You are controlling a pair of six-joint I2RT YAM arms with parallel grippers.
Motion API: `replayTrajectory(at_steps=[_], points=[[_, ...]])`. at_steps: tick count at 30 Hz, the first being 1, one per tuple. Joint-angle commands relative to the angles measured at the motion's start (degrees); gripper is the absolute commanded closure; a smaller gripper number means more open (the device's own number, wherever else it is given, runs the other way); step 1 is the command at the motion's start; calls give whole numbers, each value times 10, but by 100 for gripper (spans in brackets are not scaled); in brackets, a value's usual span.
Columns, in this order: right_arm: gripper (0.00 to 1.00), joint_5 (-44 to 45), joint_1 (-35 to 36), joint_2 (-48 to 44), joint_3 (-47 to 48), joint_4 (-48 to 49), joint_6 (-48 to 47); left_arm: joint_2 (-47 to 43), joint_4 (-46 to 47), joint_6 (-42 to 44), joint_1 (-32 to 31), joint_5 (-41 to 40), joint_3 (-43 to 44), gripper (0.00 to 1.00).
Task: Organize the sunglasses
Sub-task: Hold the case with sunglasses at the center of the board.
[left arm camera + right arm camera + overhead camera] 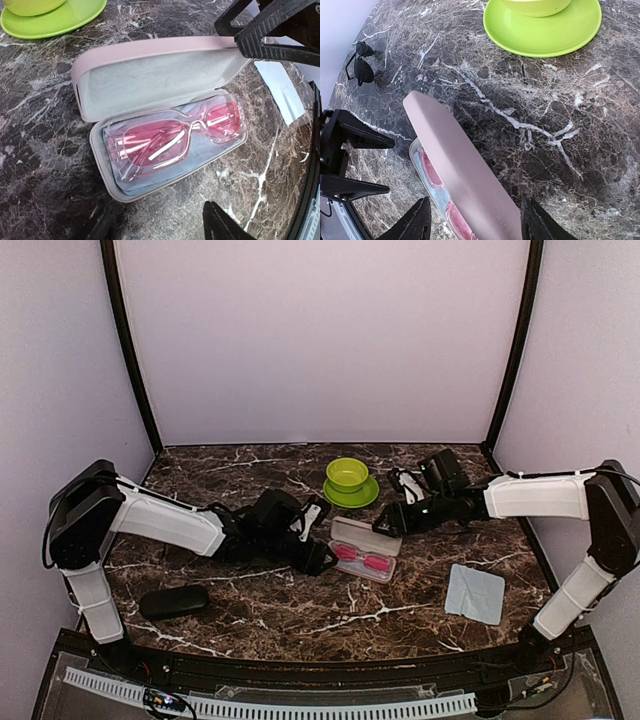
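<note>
The red glasses [175, 142] lie folded in the open case [106, 172], so that pair looks sorted. The right claw [477, 222], spread, straddles the raised lid [452, 150], probably to shut it. The left claw [322, 538], also spread, hovers alongside. The black sunglasses [361, 64] sit apart on the surface [545, 125].

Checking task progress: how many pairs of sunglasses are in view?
2. The red pair lies inside the open pink case; the black pair lies bare on the table, seen only from the right wrist. The closed black case might hide another.
</note>
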Motion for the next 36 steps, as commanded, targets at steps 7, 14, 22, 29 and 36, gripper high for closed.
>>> replayTrajectory(at_steps=[7, 14, 22, 29, 36], points=[[39, -10, -3, 5, 12, 9, -13, 53, -65, -49, -24, -99, 55, 35], [40, -16, -3, 7, 9, 14, -13, 68, -64, -49, -24, -81, 73, 34], [41, -18, -3, 3, 3, 17, -10, 80, -79, -49, -26, -76, 84, 34], [41, -20, -3, 2, 3, 19, -8, 79, -87, -51, -30, -73, 75, 35], [43, -27, -3, 6, 3, 20, -7, 75, -77, -58, -30, -67, 75, 35]])
